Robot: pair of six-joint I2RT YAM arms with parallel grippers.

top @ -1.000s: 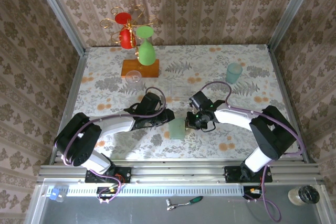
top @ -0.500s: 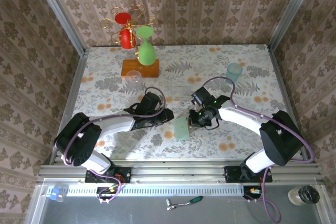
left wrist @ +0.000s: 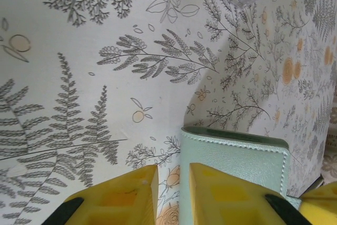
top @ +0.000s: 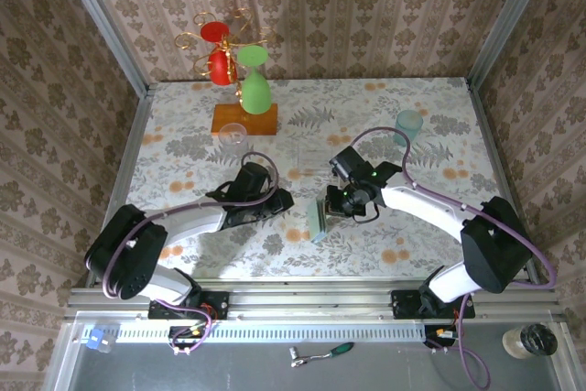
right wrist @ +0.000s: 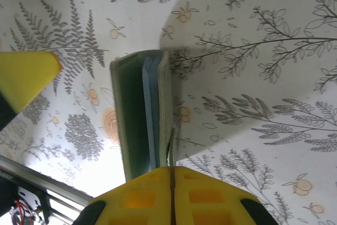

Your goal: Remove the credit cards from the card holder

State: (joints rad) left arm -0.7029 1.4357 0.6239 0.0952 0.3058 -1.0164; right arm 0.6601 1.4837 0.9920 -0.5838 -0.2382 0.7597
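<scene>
- Damask-patterned walls close in three sides of a table (top: 430,226) covered with a pale cloth printed with ferns and orange flowers.
- At the far left corner stands a wooden block (top: 244,120) carrying a gold wire stand with red and green ornaments. A teal cup (top: 407,125) sits toward the far right corner.
- The card holder (top: 319,219) stands on edge near the middle of the table, closer to the near edge than the far one, between the two grippers.
- The right gripper (top: 333,207) meets it from the right. In the right wrist view its yellow fingers (right wrist: 208,196) are pressed together, and a thin edge of the card holder (right wrist: 126,119) runs into the seam between them, so it is pinching that side.
- From that view the card holder is seen edge-on with its covers slightly parted. A thin bluish edge (right wrist: 150,114) shows between them, but whether it is one of the credit cards I cannot tell.
- The left gripper (top: 285,200) rests low, just left of the card holder. In the left wrist view its fingers (left wrist: 124,193) stand a narrow gap apart with cloth and the card holder's edge showing between them. The pale green cover (left wrist: 237,154) lies just beyond the right-hand finger, and contact cannot be told.
</scene>
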